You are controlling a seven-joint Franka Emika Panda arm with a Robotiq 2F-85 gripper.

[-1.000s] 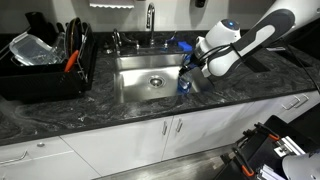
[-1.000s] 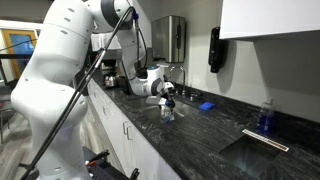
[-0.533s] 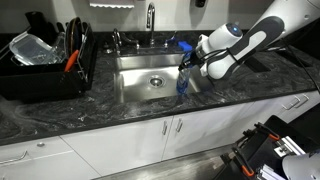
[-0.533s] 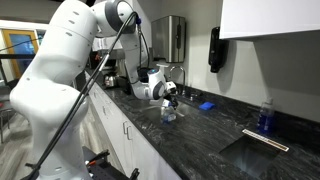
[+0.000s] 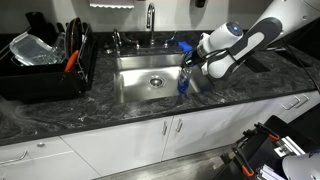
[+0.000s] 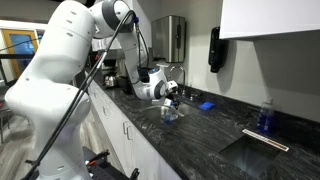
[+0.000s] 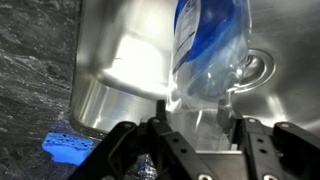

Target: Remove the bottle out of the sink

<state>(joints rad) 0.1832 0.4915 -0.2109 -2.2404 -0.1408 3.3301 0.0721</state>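
Note:
The clear plastic bottle [image 5: 184, 79] with a blue label stands upright at the right side of the steel sink [image 5: 138, 88]. In the wrist view the bottle [image 7: 206, 48] fills the top middle, in front of the sink wall [image 7: 108, 72]. My gripper [image 5: 190, 68] reaches in from the right and is shut on the bottle's upper part. The black fingers [image 7: 160, 108] press on both its sides, around the gripper's middle [image 7: 197, 105]. Seen from the side, the gripper [image 6: 171, 95] sits just above the bottle [image 6: 168, 111].
A faucet [image 5: 150, 18] stands behind the sink and a black dish rack [image 5: 40, 65] fills the counter to its left. A blue sponge [image 7: 70, 147] lies on the dark counter beside the basin. The drain [image 7: 256, 66] shows behind the bottle. A blue soap bottle [image 6: 264, 117] stands further along.
The jaws have closed from wide open onto the bottle. The arm and the bottle have stayed in nearly the same place.

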